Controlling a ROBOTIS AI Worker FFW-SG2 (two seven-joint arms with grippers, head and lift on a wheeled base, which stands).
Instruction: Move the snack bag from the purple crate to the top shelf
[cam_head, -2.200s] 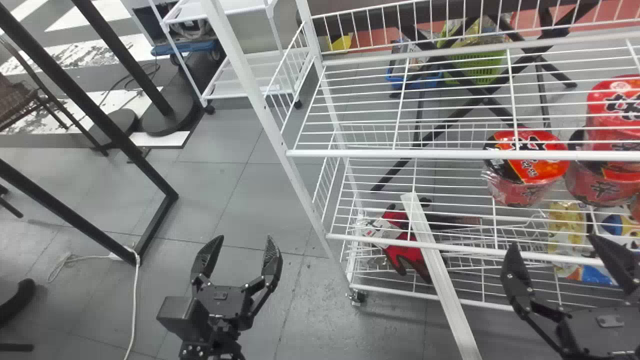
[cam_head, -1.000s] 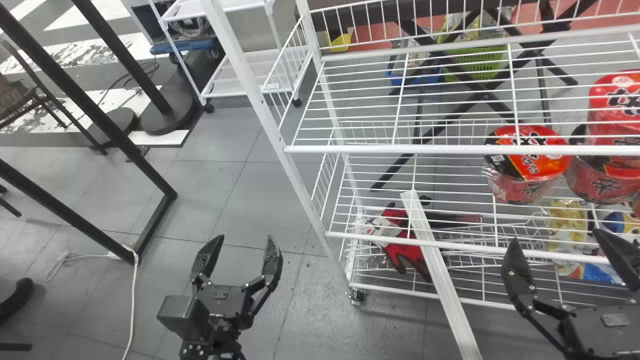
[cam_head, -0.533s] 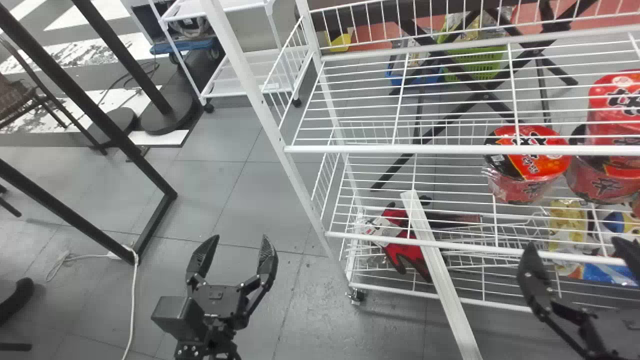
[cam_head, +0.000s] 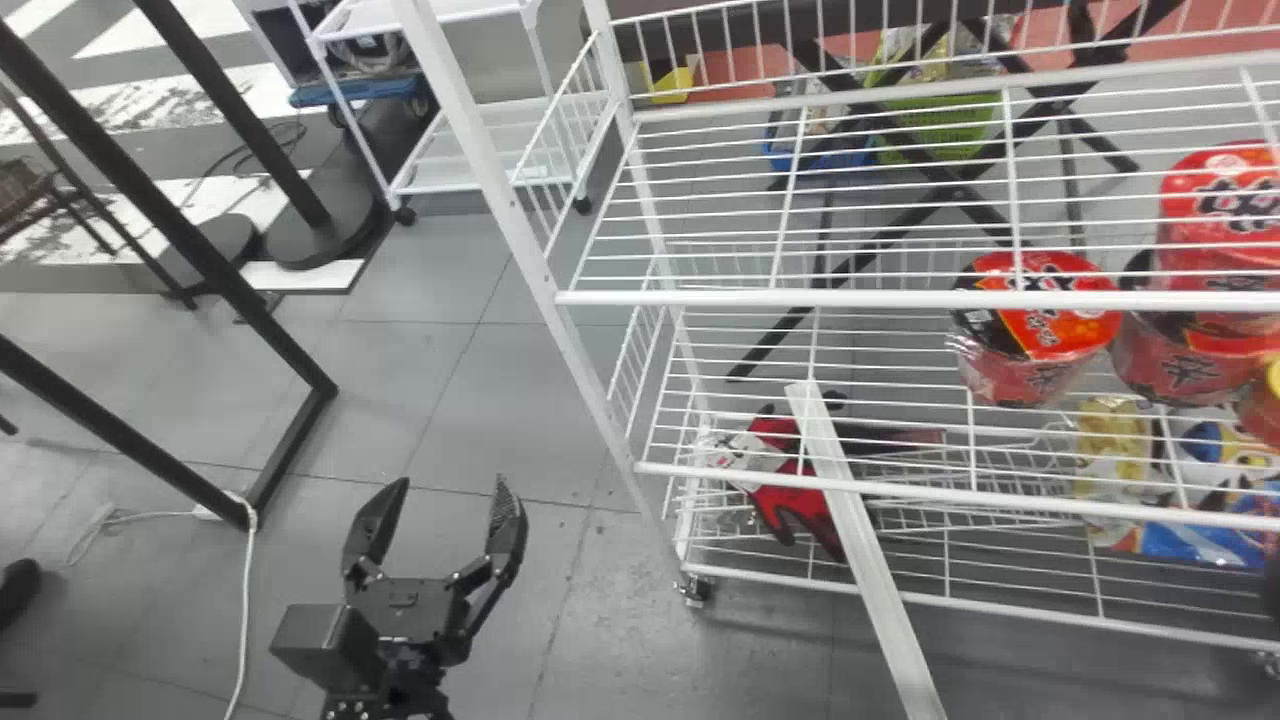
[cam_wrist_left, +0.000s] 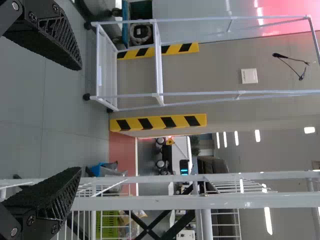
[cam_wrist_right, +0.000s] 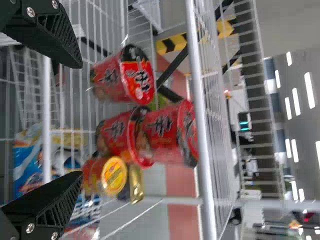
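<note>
Blue and white, a snack bag (cam_wrist_right: 22, 159) lies beyond the right gripper (cam_wrist_right: 82, 119), wide open and empty (whether it's the wanted one, I can't tell). That gripper has swung rightward, likely to seek the crate; leftward, the left gripper (cam_head: 452, 480) gapes empty.

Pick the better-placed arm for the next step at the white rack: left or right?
Probably right: the right end effector, open, faces the red cups on the rack; the left end effector, also open, hangs over floor left of the rack.
</note>
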